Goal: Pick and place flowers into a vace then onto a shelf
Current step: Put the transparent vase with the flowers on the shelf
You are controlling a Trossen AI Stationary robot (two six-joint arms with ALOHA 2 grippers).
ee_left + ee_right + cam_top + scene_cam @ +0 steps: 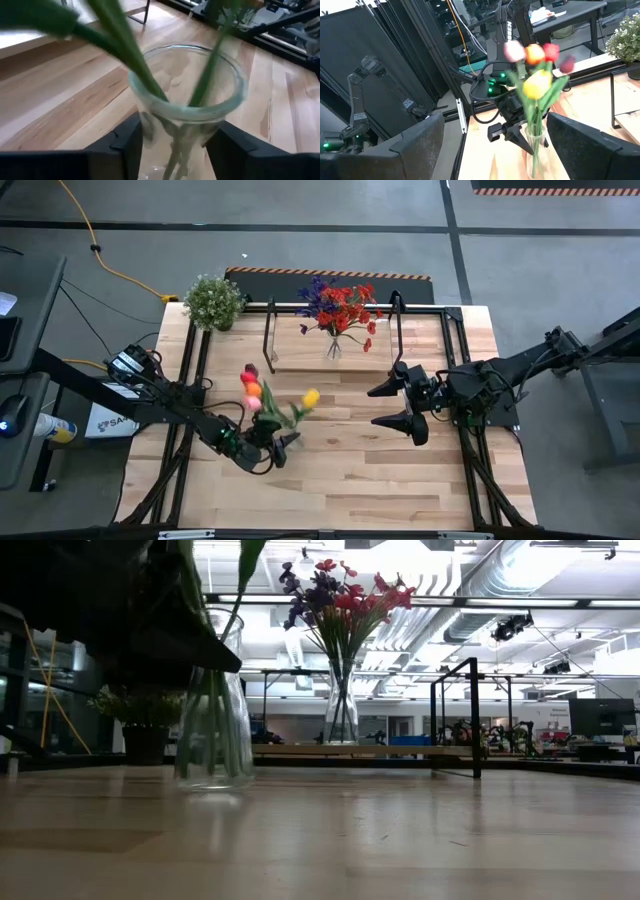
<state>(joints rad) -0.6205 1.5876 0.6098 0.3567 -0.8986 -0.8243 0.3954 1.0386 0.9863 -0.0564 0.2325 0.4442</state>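
A clear glass vase point(213, 710) stands upright on its base on the table's near left. It holds tulips point(262, 392) in pink, orange, maroon and yellow. My left gripper point(266, 448) is around the vase point(182, 115), one finger on each side, closed on the glass. My right gripper point(375, 406) hangs open at mid-right, above the table, with nothing in it. A second glass vase point(334, 346) with red and purple flowers point(338, 305) stands on the shelf point(300, 360) at the far side. My left gripper has the vase's neck point(145, 125), just under the rim, pinched between its two fingers point(127, 147). The fingers come from the table's left, slanting a little down. The vase stands upright with its base point(213, 780) on the table.
A bushy green potted plant point(213, 302) sits at the far left corner. The shelf's black upright loops point(270, 330) rise beside the second vase. Open tabletop point(340, 470) lies between the arms and toward the near edge.
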